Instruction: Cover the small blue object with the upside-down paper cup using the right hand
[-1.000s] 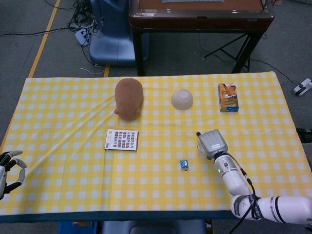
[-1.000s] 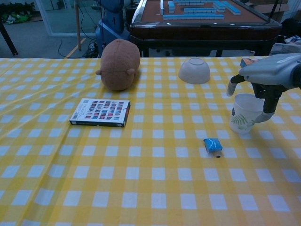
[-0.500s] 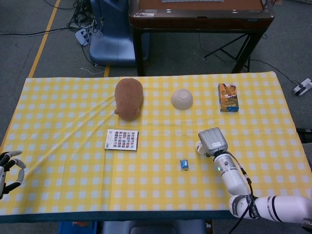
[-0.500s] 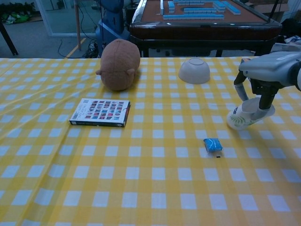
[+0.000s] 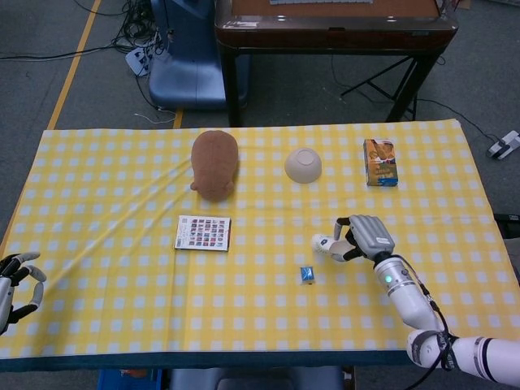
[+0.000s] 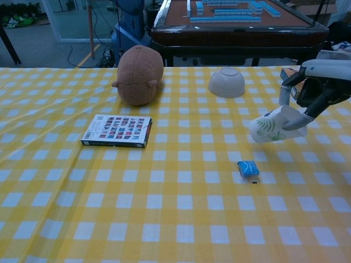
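The small blue object (image 5: 307, 275) (image 6: 248, 168) lies on the yellow checked cloth, right of centre. My right hand (image 5: 364, 237) (image 6: 312, 96) grips the white paper cup (image 5: 324, 244) (image 6: 272, 127) with a green leaf print. The cup is lifted off the table and tipped on its side, its base pointing left. It hangs above and to the right of the blue object, not touching it. My left hand (image 5: 15, 280) hovers at the table's near left edge, fingers apart, holding nothing.
A brown plush toy (image 5: 214, 163) (image 6: 139, 74), an upturned white bowl (image 5: 303, 165) (image 6: 226, 82) and a snack box (image 5: 380, 162) stand toward the far side. A flat printed box (image 5: 202, 233) (image 6: 117, 130) lies left of centre. A dark table (image 5: 333, 24) stands behind.
My right hand has lifted the cup off the cloth and tipped it sideways. The left hand has stayed put.
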You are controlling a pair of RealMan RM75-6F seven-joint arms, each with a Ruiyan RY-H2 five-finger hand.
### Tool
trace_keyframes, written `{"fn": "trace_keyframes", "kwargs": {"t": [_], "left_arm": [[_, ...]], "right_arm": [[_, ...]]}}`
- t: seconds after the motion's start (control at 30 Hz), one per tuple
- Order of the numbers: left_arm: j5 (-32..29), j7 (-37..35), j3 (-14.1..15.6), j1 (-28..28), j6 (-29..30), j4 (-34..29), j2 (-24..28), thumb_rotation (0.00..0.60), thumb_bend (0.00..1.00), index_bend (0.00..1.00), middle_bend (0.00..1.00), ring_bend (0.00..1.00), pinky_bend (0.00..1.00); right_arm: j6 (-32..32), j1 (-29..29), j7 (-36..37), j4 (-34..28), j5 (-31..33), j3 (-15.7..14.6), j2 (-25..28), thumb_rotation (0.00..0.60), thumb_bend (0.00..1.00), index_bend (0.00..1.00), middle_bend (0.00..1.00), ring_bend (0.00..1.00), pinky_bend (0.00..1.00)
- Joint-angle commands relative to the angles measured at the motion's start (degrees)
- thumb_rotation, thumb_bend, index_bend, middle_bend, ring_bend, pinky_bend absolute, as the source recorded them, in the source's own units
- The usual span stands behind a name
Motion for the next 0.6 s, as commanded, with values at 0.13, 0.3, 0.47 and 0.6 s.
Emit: {"fn": "trace_keyframes", "kwargs": {"t": [0.13, 0.3, 0.47, 0.6], "left_arm": [[-0.1, 0.2, 0.0, -0.1, -0.2, -0.1, 0.0, 0.6, 0.49, 0.64, 0.27, 0.2, 0.47], [-0.1, 0.2, 0.0, -0.1, -0.2, -0.1, 0.0, 0.6, 0.49, 0.64, 0.27, 0.2, 0.47], [-0.2, 0.1, 0.0, -0.1, -0.2, -0.1, 0.0, 0.6, 0.49, 0.64, 0.27, 0.2, 0.47], [-0.2, 0.0, 0.0, -0.1, -0.3, -0.1, 0.1, 0.6, 0.49, 0.64, 0.27, 0.2, 0.47]], "right_arm": [[-8.0, -8.5, 33.4, 9.5, -15.1, 3.6, -1.0, 0.6, 0.0, 0.48, 1.0, 1.0, 1.0], [-10.1, -8.8, 38.4, 11.7, -18.5, 3.4, -0.3, 0.6, 0.0, 0.09, 1.0, 1.0, 1.0], [-9.0, -9.0, 37.8, 10.9, -20.2, 3.6, 1.1, 0.6, 0.0, 0.0, 1.0, 1.0, 1.0], [-6.3, -9.5, 33.7, 8.6, -20.4, 3.8, 2.7, 0.6, 0.0, 0.0, 1.0, 1.0, 1.0]]}}
